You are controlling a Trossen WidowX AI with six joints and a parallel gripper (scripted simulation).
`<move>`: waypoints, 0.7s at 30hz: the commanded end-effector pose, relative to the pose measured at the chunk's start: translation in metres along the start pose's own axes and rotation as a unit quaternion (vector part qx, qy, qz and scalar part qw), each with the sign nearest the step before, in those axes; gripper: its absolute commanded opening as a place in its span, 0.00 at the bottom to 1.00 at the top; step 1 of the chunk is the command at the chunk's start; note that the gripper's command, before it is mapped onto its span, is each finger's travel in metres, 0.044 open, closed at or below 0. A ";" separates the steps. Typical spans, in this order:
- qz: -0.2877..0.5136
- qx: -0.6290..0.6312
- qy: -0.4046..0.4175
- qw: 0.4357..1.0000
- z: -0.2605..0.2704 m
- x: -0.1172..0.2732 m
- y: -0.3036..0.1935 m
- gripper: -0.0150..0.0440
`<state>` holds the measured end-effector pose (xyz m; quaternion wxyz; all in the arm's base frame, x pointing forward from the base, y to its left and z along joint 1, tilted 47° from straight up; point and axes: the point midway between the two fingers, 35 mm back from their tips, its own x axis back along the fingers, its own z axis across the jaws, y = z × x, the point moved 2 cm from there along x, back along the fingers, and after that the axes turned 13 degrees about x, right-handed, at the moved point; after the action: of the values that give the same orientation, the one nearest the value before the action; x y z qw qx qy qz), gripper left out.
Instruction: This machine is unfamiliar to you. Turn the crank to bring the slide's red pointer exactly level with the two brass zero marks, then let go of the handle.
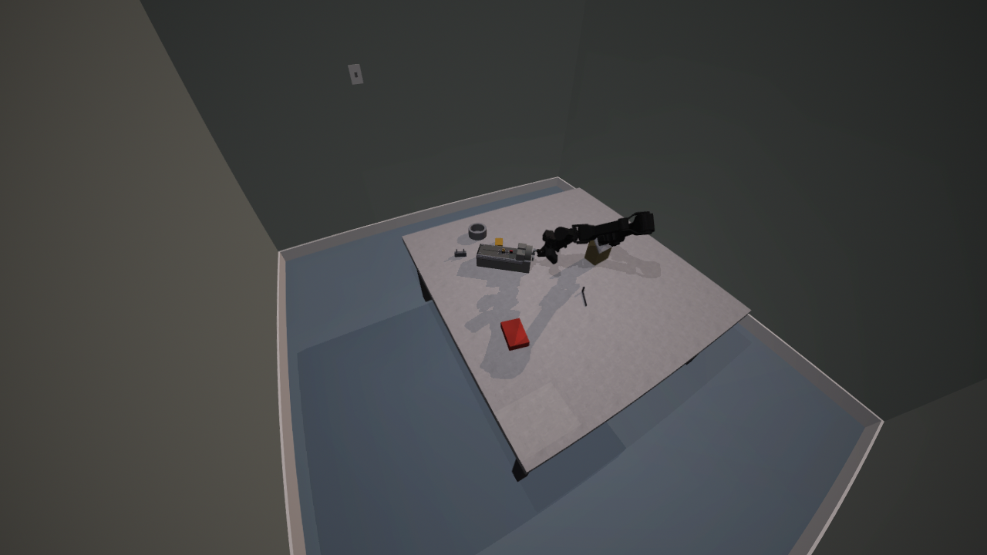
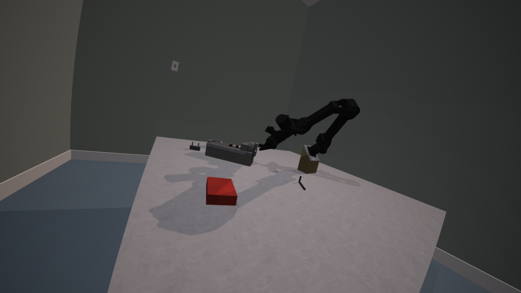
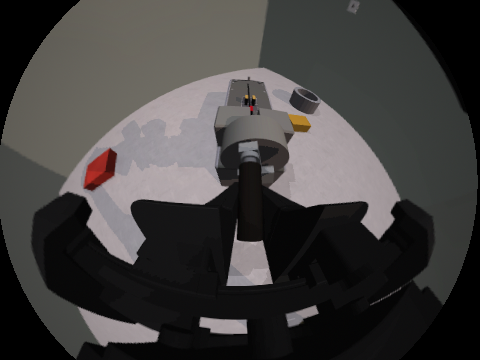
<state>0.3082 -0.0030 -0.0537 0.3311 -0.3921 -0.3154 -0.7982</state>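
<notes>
And there it was, the pincer [image 1: 540, 255] [image 2: 260, 148] [image 3: 246, 187] narrowed firmly on the dark crank handle [image 2: 261, 145] [image 3: 250, 205], out at the near end of the grey machine [image 1: 502, 264] [image 2: 229, 156] [image 3: 227, 117]! The red pointer [image 3: 251, 108] looked just short of the brass zero marks [image 1: 503, 250] [image 2: 230, 145] [image 3: 253, 99] in the wrist view, so the danger, by my reading, was one turn too many carrying it past, or a wrong-way turn on unfamiliar gearing; an arc off the crank's circle could have strained the grip or let the handle slip, and a careless release could have nudged the slide! Beneath it all ran a pale, mottled surface [image 1: 655, 331] [image 2: 327, 218] [image 3: 340, 170], a red block [image 1: 514, 333] [image 2: 221, 189] [image 3: 101, 169] well apart from the machine, a yellow block [image 1: 498, 241] [image 3: 300, 123] close beside it, and around them dim green-grey walls [image 1: 414, 138] [image 2: 218, 43] [image 3: 320, 45] over a blue floor [image 1: 365, 400] [image 2: 54, 233], shadows sprawling everywhere
</notes>
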 end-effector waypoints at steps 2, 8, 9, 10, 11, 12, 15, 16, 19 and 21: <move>-0.003 -0.005 -0.007 1.000 -0.010 0.002 -0.001 0.25; -0.003 -0.005 -0.007 1.000 -0.012 0.002 -0.002 0.25; -0.003 -0.005 -0.007 1.000 -0.013 0.002 -0.002 0.25; -0.003 -0.005 -0.007 1.000 -0.013 0.002 -0.002 0.25; -0.003 -0.005 -0.007 1.000 -0.013 0.002 -0.002 0.25; -0.003 -0.005 -0.007 1.000 -0.014 0.002 -0.002 0.25; -0.003 -0.005 -0.007 1.000 -0.015 0.001 -0.003 0.25; -0.003 -0.005 -0.007 1.000 -0.015 0.001 -0.003 0.25; -0.003 -0.005 -0.007 1.000 -0.016 0.001 -0.003 0.25; -0.003 -0.005 -0.007 1.000 -0.016 0.001 -0.004 0.25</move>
<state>0.3033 -0.0078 -0.0580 0.3317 -0.3874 -0.3148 -0.8005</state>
